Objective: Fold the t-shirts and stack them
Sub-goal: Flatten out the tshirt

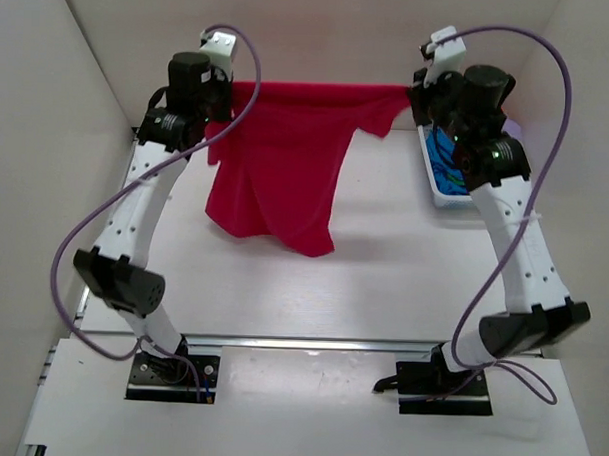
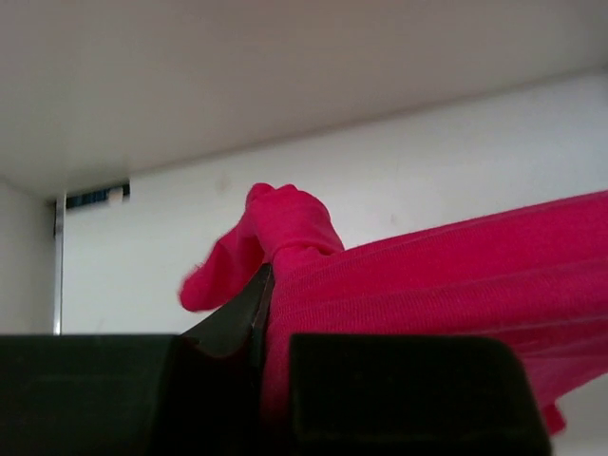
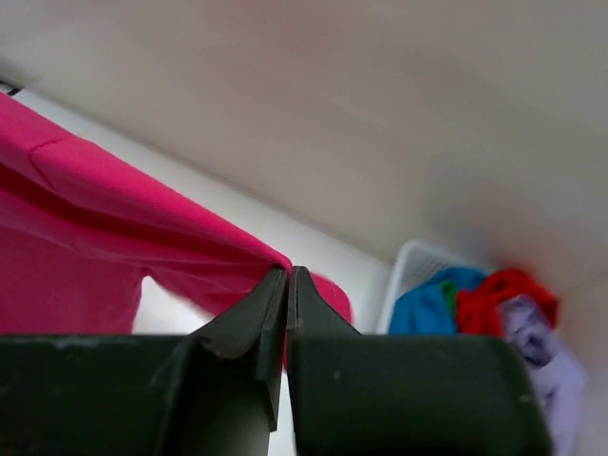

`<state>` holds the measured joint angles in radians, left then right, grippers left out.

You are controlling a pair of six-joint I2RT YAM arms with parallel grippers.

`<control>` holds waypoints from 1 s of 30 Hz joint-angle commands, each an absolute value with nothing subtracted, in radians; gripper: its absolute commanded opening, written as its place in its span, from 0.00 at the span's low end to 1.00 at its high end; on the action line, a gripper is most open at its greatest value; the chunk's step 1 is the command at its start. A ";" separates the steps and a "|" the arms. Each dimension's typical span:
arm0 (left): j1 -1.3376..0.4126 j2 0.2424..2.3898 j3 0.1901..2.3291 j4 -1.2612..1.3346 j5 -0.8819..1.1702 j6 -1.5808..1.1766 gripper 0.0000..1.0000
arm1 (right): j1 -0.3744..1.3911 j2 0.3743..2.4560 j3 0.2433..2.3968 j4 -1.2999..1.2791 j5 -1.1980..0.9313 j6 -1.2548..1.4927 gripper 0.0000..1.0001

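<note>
Magenta t-shirt (image 1: 281,172), top view: hung over the desk (image 1: 383,271), top edge stretched taut left-to-right between both arms, body drooping.
Left wrist: left pincer (image 2: 264,290) clamped on a bunched corner, cloth running toward the other arm.
Right wrist: right pincer (image 3: 287,280) pinched together on the opposite corner.

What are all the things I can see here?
pink shirt: one, bright pink, hanging in the air between the two grippers, above the table
basket: one, white, far right of the table
blue shirt: one, blue, in the basket
red shirt: one, red, in the basket
lavender shirt: one, pale lavender, in the basket
table: one, white, under everything
cables: two, purple, looping along the arms
arms: two, white and black, bolted at the near edge
left gripper: one, black, shut on the pink shirt
right gripper: one, black, shut on the pink shirt
</note>
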<state>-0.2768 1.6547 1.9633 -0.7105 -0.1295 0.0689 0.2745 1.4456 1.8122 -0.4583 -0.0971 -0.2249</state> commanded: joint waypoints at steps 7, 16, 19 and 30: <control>-0.288 1.743 2.146 -0.563 -0.025 0.045 0.00 | 0.298 1.407 2.091 -0.371 0.029 -0.387 0.00; -0.198 1.684 1.792 -0.771 -0.037 -0.049 0.98 | 0.492 1.134 1.423 -0.438 0.048 -0.146 0.00; -0.143 1.634 1.680 -0.844 -0.005 -0.098 0.98 | 0.538 1.108 1.349 -0.491 -0.101 -0.020 0.00; -0.072 1.287 1.399 -0.790 0.130 -0.207 0.93 | 1.054 1.218 1.057 -0.302 -0.045 0.224 0.42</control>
